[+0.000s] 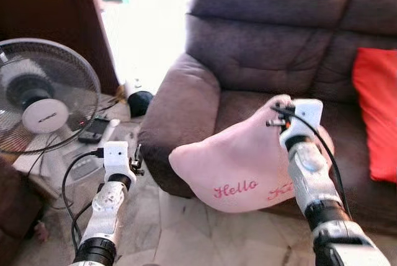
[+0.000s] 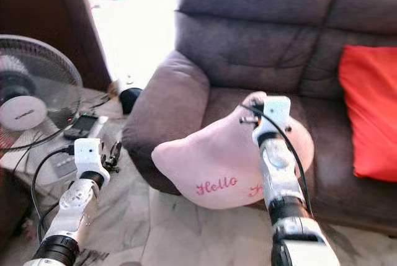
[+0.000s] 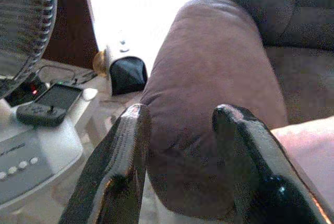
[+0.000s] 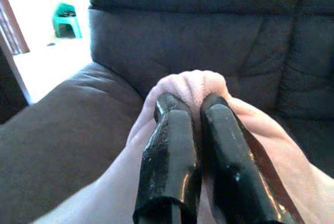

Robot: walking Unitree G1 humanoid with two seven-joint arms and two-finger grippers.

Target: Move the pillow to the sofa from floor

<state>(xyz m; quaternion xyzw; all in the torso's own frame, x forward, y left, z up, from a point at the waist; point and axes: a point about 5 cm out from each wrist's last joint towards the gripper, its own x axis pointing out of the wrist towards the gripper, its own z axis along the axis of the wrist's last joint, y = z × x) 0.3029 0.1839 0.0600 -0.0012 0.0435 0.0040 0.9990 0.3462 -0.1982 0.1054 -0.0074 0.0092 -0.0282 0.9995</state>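
A pink pillow [image 1: 232, 167] with red "Hello" lettering hangs in the air in front of the dark sofa's [image 1: 267, 43] seat edge, lifted off the floor. My right gripper [image 4: 192, 104] is shut on a bunched fold at the pillow's top, and the fabric [image 4: 193, 83] bulges out between the fingers. My left gripper [image 3: 177, 117] is open and holds nothing. It hovers well above the floor beside the sofa's armrest [image 3: 214, 78], left of the pillow.
A red cushion [image 1: 378, 111] lies on the right part of the sofa seat. A standing fan [image 1: 43, 101] and its white base with a remote are at the left. A dark wooden door and a bright doorway lie behind. Tiled floor [image 1: 186, 229] spreads below.
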